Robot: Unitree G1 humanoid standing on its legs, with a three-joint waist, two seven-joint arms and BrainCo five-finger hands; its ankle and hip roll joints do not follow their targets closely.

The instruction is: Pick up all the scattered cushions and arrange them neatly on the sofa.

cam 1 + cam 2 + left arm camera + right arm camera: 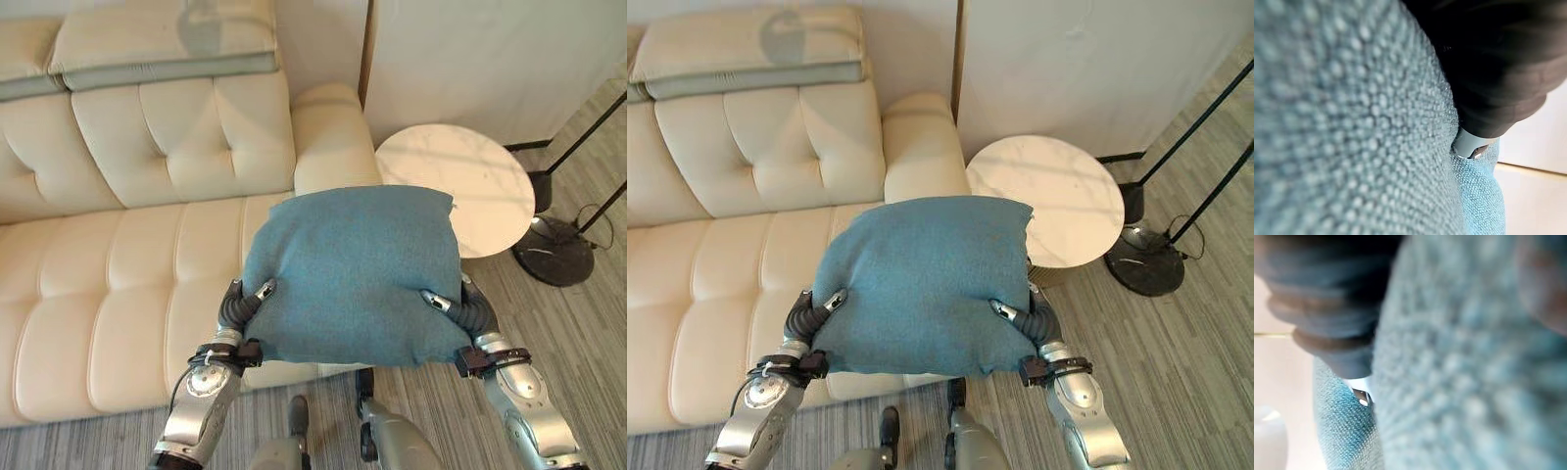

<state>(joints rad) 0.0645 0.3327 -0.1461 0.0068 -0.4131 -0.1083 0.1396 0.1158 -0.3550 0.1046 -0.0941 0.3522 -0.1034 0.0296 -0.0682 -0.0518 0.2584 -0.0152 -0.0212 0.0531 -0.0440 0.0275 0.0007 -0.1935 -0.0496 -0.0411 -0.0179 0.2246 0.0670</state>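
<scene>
Cream sofa (118,294) ahead of me, grey plank floor (568,333) underfoot, and the blue cushion (358,274) is up off everything, carried in front of me above the sofa's front edge at its armrest end. I've got it squeezed between both hands: my left hand (245,302) has its thumb hooked over the cushion's top face on one lower corner, my right hand (453,305) does the same on the other corner, so each hand is clamped on the fabric, with the fingers underneath out of sight. Both wrist views are pressed right up against blue weave.

By my reckoning this is the carry step, pickup done, placement to come. Next I need to lean forward and lower it onto the seat, ideally propped against the tufted backrest (176,137). Just beside the armrest (331,137) stands a round white side table (460,186), and a black lamp base (554,250) beyond it, so I'd keep my swing toward the sofa.
</scene>
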